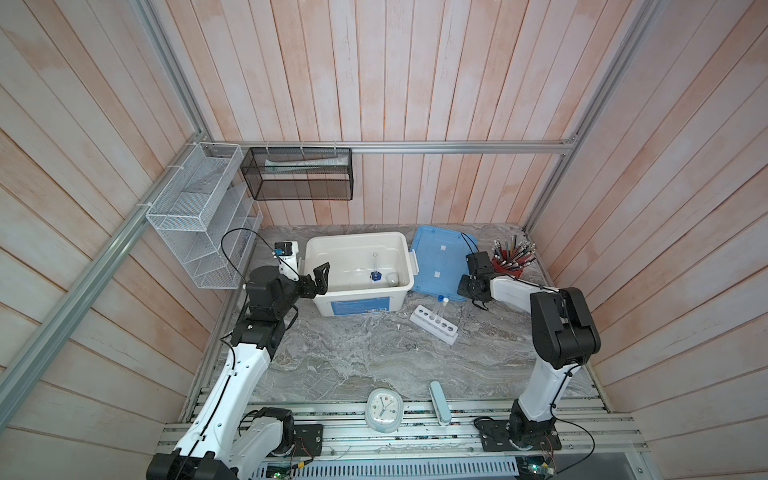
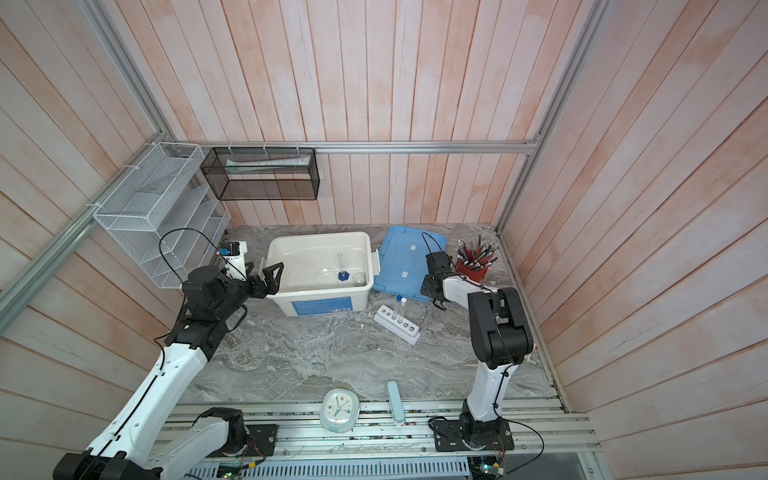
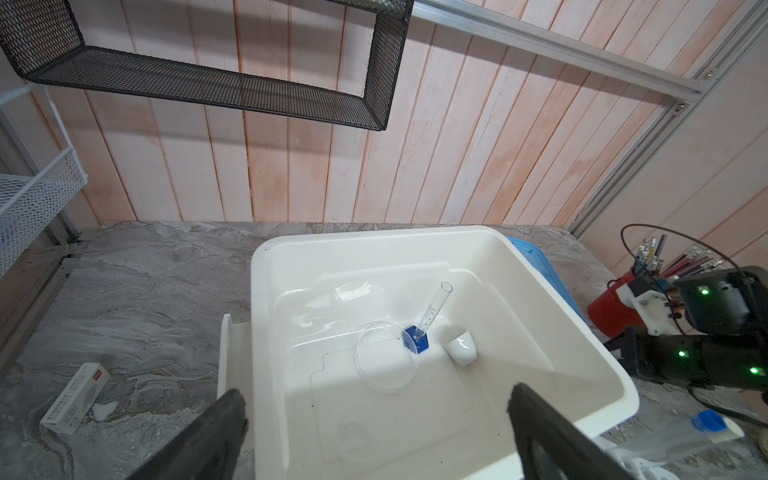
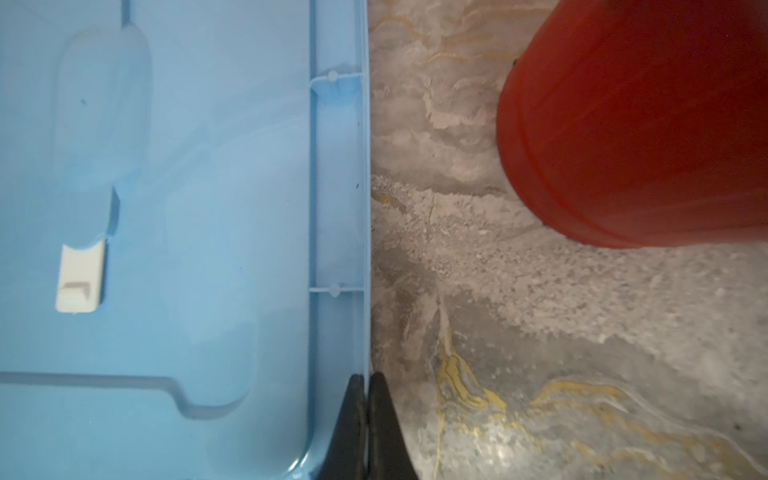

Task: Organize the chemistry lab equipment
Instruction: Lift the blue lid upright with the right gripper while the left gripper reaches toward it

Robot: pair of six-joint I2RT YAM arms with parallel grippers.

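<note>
The chemistry lab equipment is split between the inside of the white bin point(image 1: 359, 245) and the bench point(image 1: 353, 357) beside it. In the bin lie the clear petri dish point(image 3: 386, 357), the blue-hexagon-based vessel point(image 3: 417, 337) touching its rim, and the small white dish point(image 3: 460, 347), tipped on its side just beside the vessel. Off the bin's front right corner stands the white six-hole rack point(image 1: 434, 324), holding the blue-capped tube point(image 1: 440, 298) and the white-capped tube point(image 1: 445, 300) upright. The left pincer point(image 3: 376, 392) hangs over the bin's left end, spread wide and holding nothing. The blue lid point(image 1: 440, 257) lies against the bin's right end. The right pincer point(image 4: 367, 386) is closed tight on the lid's edge away from the bin, near the red cup point(image 4: 631, 124).
</note>
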